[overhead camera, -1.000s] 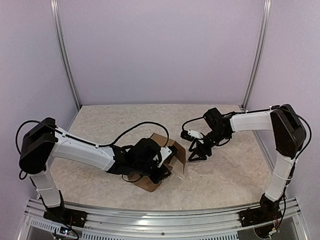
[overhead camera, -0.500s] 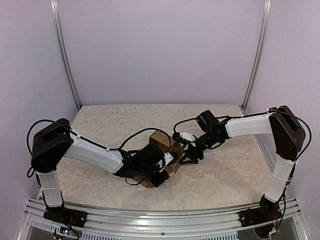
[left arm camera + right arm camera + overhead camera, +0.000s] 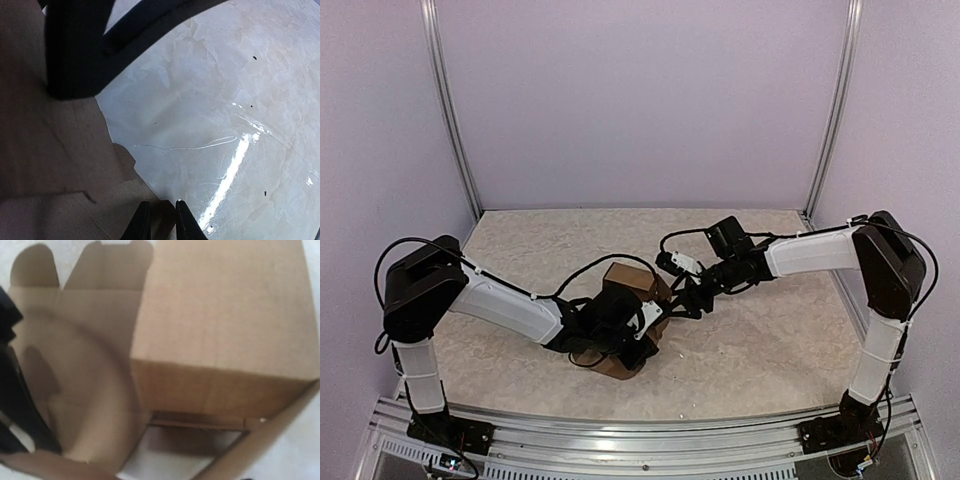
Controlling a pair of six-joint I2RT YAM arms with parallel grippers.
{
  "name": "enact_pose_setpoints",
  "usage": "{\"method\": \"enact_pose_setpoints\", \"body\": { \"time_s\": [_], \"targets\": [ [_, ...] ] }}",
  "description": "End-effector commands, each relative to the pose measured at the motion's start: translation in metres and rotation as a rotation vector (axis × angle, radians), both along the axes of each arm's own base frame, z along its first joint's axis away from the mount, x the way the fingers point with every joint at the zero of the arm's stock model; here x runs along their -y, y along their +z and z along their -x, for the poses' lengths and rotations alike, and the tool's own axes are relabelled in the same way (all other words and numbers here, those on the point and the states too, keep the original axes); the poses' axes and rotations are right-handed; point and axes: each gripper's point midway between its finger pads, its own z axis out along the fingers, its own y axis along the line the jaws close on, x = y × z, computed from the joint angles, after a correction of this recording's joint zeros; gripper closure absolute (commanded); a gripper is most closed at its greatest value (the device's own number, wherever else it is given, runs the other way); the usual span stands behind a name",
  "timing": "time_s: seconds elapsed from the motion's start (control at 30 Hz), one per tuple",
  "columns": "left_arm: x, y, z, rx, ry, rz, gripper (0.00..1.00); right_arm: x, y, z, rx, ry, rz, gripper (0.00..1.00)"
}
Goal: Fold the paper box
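The paper box (image 3: pixel 626 281) is brown cardboard, partly stood up into a squarish shape at the table's middle. My left gripper (image 3: pixel 642 336) lies low at its near right side. In the left wrist view its two fingertips (image 3: pixel 161 205) stand close together over the edge of a flat cardboard flap (image 3: pixel 50 165). My right gripper (image 3: pixel 681 302) reaches in from the right, jaws spread, right against the box's right side. Its wrist view is filled by the box wall (image 3: pixel 225 305) and an open flap (image 3: pixel 80 340); its own fingers do not show there.
The beige marbled table (image 3: pixel 770 340) is ringed by lilac walls with metal posts (image 3: pixel 451 110) at the back corners. A black cable (image 3: pixel 590 260) loops behind the box. A dark gripper part (image 3: pixel 75 50) hangs over the cardboard in the left wrist view.
My right arm has swung left from open table up to the box. The left gripper shifted and narrowed its jaws. The box went from a splayed sheet to a more upright, squarish shape.
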Motion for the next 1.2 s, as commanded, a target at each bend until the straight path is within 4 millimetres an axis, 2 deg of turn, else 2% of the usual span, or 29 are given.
{"method": "enact_pose_setpoints", "body": {
  "time_s": [0.0,0.17,0.3,0.5,0.77,0.87,1.0,1.1,1.17],
  "targets": [
    [0.0,-0.005,0.004,-0.005,-0.036,0.005,0.83,-0.026,0.003,0.002,0.012,0.025,-0.039,0.33],
    [-0.001,-0.003,0.004,0.001,-0.037,0.016,0.83,-0.041,0.005,-0.001,0.018,0.011,-0.071,0.32],
    [-0.002,0.001,0.006,0.006,-0.039,0.028,0.83,-0.049,0.009,-0.011,0.008,-0.051,-0.123,0.33],
    [0.002,0.009,0.005,0.033,-0.05,0.033,0.83,-0.068,0.021,-0.003,0.043,-0.037,-0.167,0.35],
    [0.009,0.05,0.006,0.126,-0.07,0.071,0.83,-0.074,0.015,-0.003,0.037,-0.018,-0.168,0.34],
    [0.003,0.06,0.008,0.151,-0.056,0.057,0.83,-0.075,0.017,-0.003,0.051,-0.002,-0.171,0.34],
    [-0.01,0.082,0.022,0.185,-0.051,0.041,0.83,-0.076,0.017,-0.005,0.064,0.006,-0.166,0.34],
    [-0.028,0.1,0.03,0.228,-0.017,0.04,0.82,-0.077,0.018,-0.004,0.068,0.017,-0.167,0.34],
    [-0.049,0.129,0.029,0.274,0.053,0.101,0.79,-0.078,0.016,-0.005,0.065,0.024,-0.164,0.34]
  ]
}}
